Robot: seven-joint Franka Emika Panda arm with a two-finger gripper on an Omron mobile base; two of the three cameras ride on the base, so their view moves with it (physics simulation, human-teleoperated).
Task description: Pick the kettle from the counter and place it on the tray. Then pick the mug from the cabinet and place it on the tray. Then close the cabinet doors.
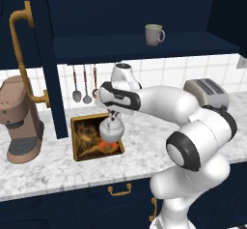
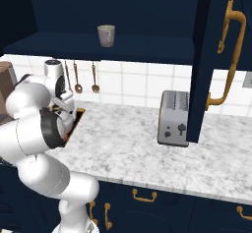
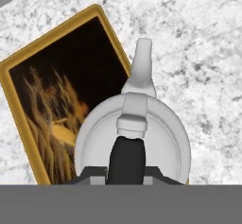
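Marbled white-grey stone forms the worktop point(image 1: 144, 146), which runs along a white tiled wall with navy drawers and brass pulls beneath its front edge. Near the left end of the worktop lies the tray point(image 1: 75, 141), gold-brown at the rim and dark inside with an orange and yellow pattern. The kettle point(image 1: 111, 129) is over the tray's right half, close to its right rim; from the hand view its spout point(image 3: 142, 62) reaches past that rim over bare stone. Whether the kettle's base rests on the tray or hangs just above it cannot be told.

The gripper point(image 1: 112, 117) points straight down on the kettle, its jaws clenched on the dark arched handle point(image 3: 126, 159) at the top. The white arm bends in from the right of the left base view to reach it.

Above, the cabinet point(image 1: 144, 47) stands open, and the mug point(image 1: 154, 34) sits upright on its shelf, towards the right, handle turned right in the left base view. Both cabinet doors are swung out: one at the left point(image 1: 48, 59) and one at the right point(image 2: 202, 60), each with a long brass handle.

A brown coffee machine point(image 1: 19, 119) stands at the worktop's left end beside the tray. A silver toaster point(image 2: 173, 118) sits further right along the worktop, near the wall. Several utensils point(image 1: 83, 83) hang on the tiles behind the tray.
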